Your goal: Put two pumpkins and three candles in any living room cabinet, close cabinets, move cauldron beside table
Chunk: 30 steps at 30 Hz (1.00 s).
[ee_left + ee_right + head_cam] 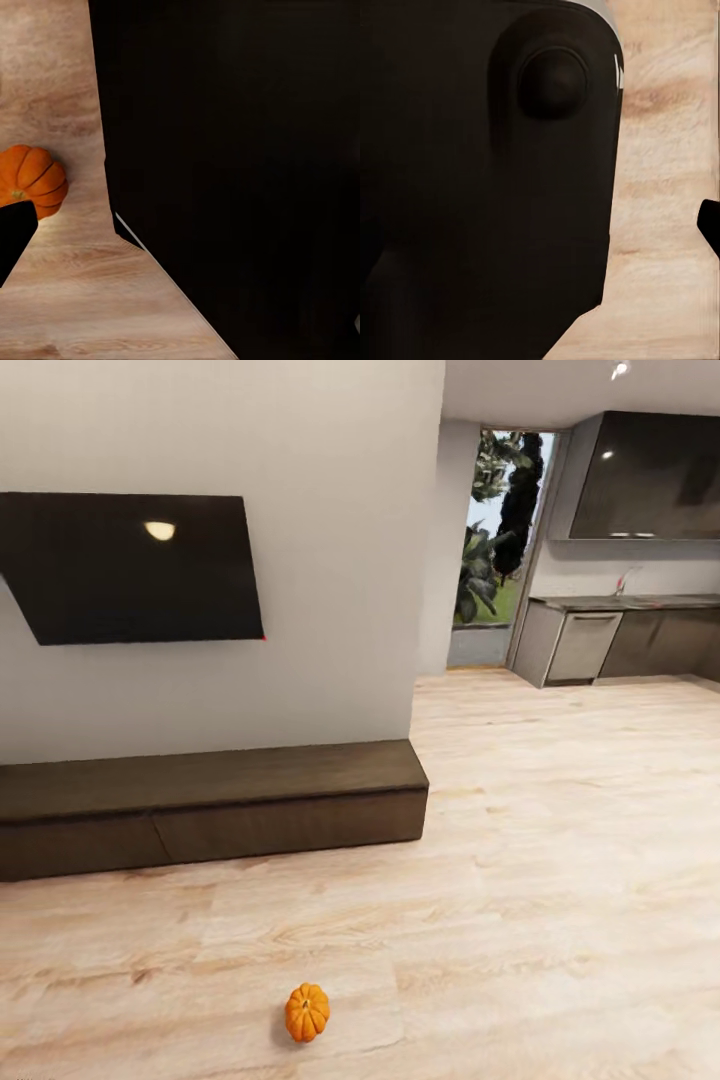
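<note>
Head view: small orange pumpkin (pixel 307 1012) sits alone on the pale wood floor (pixel 560 840), well apart from the long low dark-brown cabinet (pixel 210 805) under the wall TV (pixel 135 568). Cabinet fronts look flush, so prob. all shut. Kitchen cupboards (pixel 640 640) w/ doorway beyond, not the target.

Step in hand, as I judge it: approach for the pumpkin pick, nothing stowed from this spot yet. In left wrist view the pumpkin (pixel 30 180) lies on the floor just beside a dark finger tip (pixel 13 238) of the left gripper, tip overlapping its edge in the pic; can't tell if touching. It's off to one side of the jaws, not between them. Robot's dark body (pixel 240 165) blocks much of that view. Jaw state: can't tell for left or right; right wrist view gives mostly dark robot body (pixel 480 187) & floor.

Next move calls for lowering, centring the jaws over the pumpkin, closing, then opening a cabinet front.

Pumpkin: ribbed, squat, bright orange, short greenish stem, upright.
</note>
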{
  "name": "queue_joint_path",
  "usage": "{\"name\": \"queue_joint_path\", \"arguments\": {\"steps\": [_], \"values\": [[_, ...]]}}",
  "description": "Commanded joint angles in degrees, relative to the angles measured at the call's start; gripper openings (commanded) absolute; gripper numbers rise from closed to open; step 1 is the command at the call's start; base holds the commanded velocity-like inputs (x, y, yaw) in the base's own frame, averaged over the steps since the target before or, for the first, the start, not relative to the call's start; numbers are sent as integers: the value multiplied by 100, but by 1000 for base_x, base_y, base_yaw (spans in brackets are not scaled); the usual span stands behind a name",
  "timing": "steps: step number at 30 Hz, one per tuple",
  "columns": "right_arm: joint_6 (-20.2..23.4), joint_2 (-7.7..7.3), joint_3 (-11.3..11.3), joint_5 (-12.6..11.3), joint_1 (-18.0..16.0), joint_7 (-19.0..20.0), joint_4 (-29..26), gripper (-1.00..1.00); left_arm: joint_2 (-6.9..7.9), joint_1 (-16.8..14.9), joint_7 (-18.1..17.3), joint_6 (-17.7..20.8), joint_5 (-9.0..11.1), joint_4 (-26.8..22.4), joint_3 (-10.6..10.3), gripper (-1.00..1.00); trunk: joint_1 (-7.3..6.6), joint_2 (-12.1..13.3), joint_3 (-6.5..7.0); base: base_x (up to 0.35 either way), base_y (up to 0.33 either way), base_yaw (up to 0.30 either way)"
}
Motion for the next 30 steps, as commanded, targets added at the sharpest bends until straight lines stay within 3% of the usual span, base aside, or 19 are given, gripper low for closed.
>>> {"name": "queue_joint_path", "arguments": {"steps": [1, 30], "values": [[-1, 0, 0, 0, 0, 0, 0, 100, 0, 0, 0, 0, 0, 0, 0, 100, 0, 0, 0, 251, 0, 289], [-273, -22, 0, 7, 0, 0, -16, 100, 0, -1, 7, 0, 0, 0, 5, 100, 0, 0, 0, 15, 0, 289]]}}
